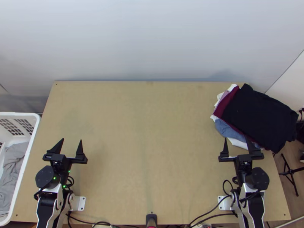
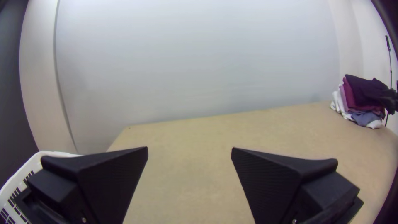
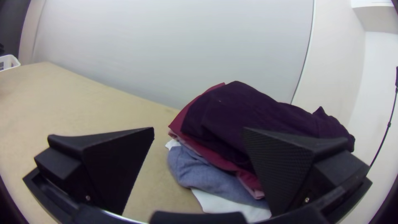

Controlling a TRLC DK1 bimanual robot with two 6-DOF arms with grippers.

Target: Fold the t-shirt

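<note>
In the top view my left gripper stands open over the table's left part, near the basket. My right gripper is open too, at the near edge of a stack of folded clothes on the table's right side. A black garment lies on top, with dark red, blue and white cloth beneath. The left wrist view has my left gripper with nothing between its fingers. In the right wrist view, the stack is beyond my right gripper, partly behind one finger. Which piece is the t-shirt, I cannot tell.
A white basket with grey cloth inside stands at the table's left edge. Bare wooden tabletop stretches between the arms. Cables run along the near edge, and a wall rises behind the table.
</note>
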